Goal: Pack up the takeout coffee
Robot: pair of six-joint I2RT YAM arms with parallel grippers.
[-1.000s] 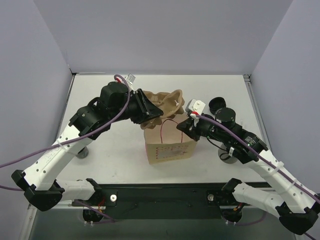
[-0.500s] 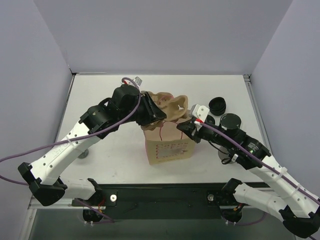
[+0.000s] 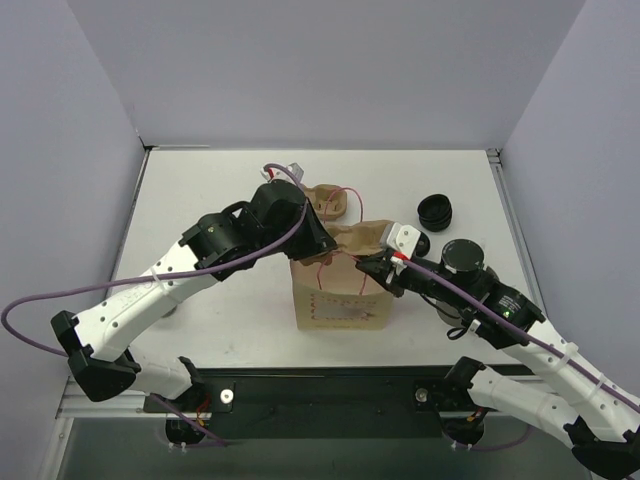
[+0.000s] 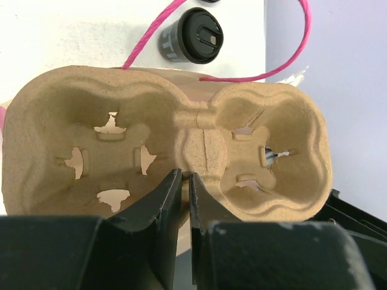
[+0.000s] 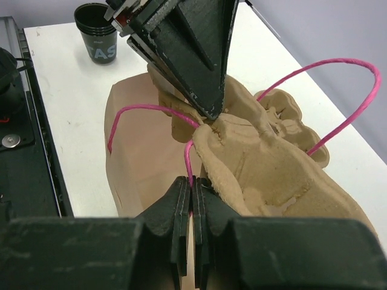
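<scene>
The brown pulp tray [image 4: 169, 139] has two empty wells facing the left wrist camera. My left gripper [image 4: 184, 176] is shut on its middle ridge and holds it tilted over the mouth of the brown paper bag [image 3: 340, 300]. The top view shows the tray [image 3: 358, 236] and this gripper [image 3: 325, 236]. My right gripper [image 5: 192, 181] is shut on the bag's pink handle [image 5: 188, 158] at the rim, next to the tray [image 5: 266, 163]; in the top view it [image 3: 378, 268] is at the bag's right. A dark lidded cup [image 4: 190, 43] stands beyond the tray.
A lidless black cup [image 5: 100, 39] stands on the table left of the bag, mostly under my left arm in the top view. A low black stack [image 3: 435, 211] sits at the back right. The bag's second pink handle [image 5: 338, 96] loops over the far side.
My left arm has carried the tray right and forward, from behind the bag to over its mouth. My right gripper has shifted slightly nearer, still holding the handle.
</scene>
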